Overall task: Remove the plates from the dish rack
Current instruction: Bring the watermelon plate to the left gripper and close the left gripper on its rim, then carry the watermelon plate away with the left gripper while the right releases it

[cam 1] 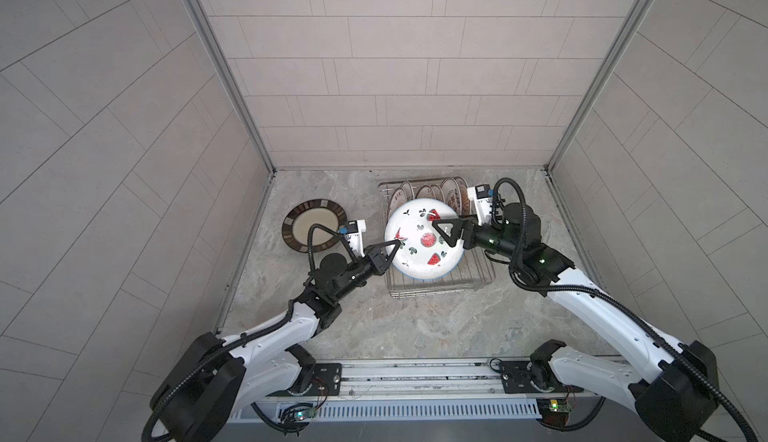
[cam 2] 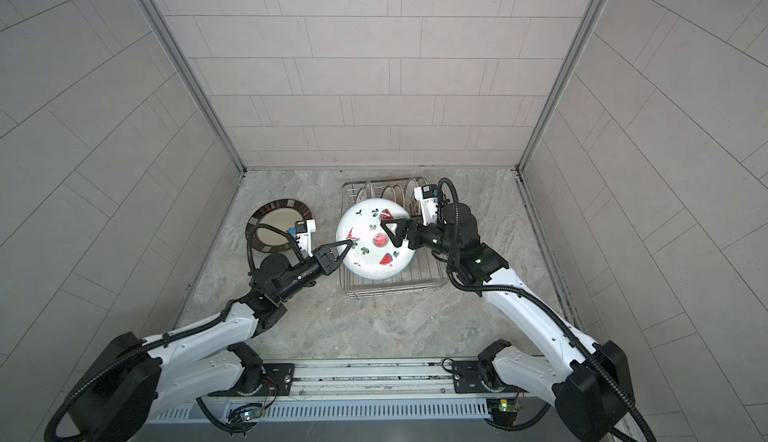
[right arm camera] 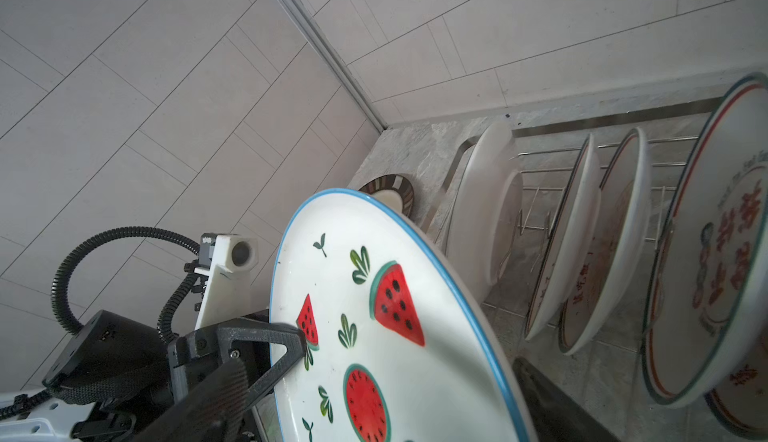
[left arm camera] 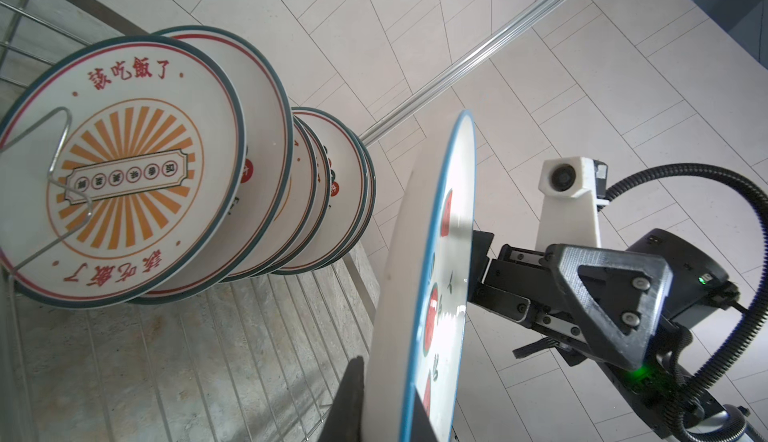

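Watermelon plate [cam 1: 415, 261] [cam 2: 370, 259]: white with a blue rim, held in the air over the near part of the rack, tilted, painted face up in both top views.
Left pincer [cam 1: 400, 244] [cam 2: 352, 244]: pinching the watermelon plate at its left rim; in the right wrist view one finger [right arm camera: 286, 336] lies on the painted face beside a small melon slice.
Right pincer [cam 1: 436, 228] [cam 2: 384, 228]: spread, over the right part of the plate; in the left wrist view its finger [left arm camera: 611, 294] stands clear of the painted face.
Rack [cam 1: 440, 290] [cam 2: 395, 288]: silver wire, on the tabletop, right of centre.
Standing plates [cam 1: 419, 191] [left arm camera: 120, 178]: several on edge between the prongs at the far end of the rack, with an orange sunburst and red characters.
Brown-rimmed plate [cam 1: 307, 205] [cam 2: 274, 205]: flat on the tabletop, left of the rack and apart from it.
Tabletop [cam 1: 415, 328]: grey, stone-patterned.
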`<control>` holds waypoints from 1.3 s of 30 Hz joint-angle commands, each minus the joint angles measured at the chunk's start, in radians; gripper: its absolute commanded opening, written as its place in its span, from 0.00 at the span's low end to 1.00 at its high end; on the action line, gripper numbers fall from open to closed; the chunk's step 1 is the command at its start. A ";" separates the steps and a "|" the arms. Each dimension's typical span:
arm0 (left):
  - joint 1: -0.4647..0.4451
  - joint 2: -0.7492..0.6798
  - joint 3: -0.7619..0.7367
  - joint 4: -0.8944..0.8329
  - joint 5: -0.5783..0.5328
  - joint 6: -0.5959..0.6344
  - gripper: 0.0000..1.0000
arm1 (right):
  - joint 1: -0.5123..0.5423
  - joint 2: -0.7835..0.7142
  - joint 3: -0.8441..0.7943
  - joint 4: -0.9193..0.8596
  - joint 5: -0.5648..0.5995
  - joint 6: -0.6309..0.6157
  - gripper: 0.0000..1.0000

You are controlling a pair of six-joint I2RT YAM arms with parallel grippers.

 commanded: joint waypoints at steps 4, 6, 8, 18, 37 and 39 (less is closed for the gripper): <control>0.051 -0.103 0.010 0.062 -0.042 -0.021 0.00 | 0.055 -0.127 -0.050 -0.017 0.203 -0.123 1.00; 0.068 -0.118 0.011 0.046 -0.043 -0.023 0.00 | 0.060 -0.143 -0.057 -0.034 0.232 -0.136 1.00; 0.104 -0.127 0.003 0.045 -0.047 -0.051 0.00 | 0.065 -0.145 -0.060 -0.038 0.241 -0.155 1.00; 0.328 -0.197 -0.078 0.046 -0.060 -0.184 0.00 | 0.213 -0.110 -0.031 -0.059 0.399 -0.334 1.00; 0.673 -0.193 -0.127 -0.039 -0.066 -0.303 0.00 | 0.432 0.281 0.239 -0.049 0.420 -0.479 1.00; 0.692 -0.169 -0.134 -0.022 -0.077 -0.315 0.00 | 0.443 0.335 0.278 -0.053 0.439 -0.481 1.00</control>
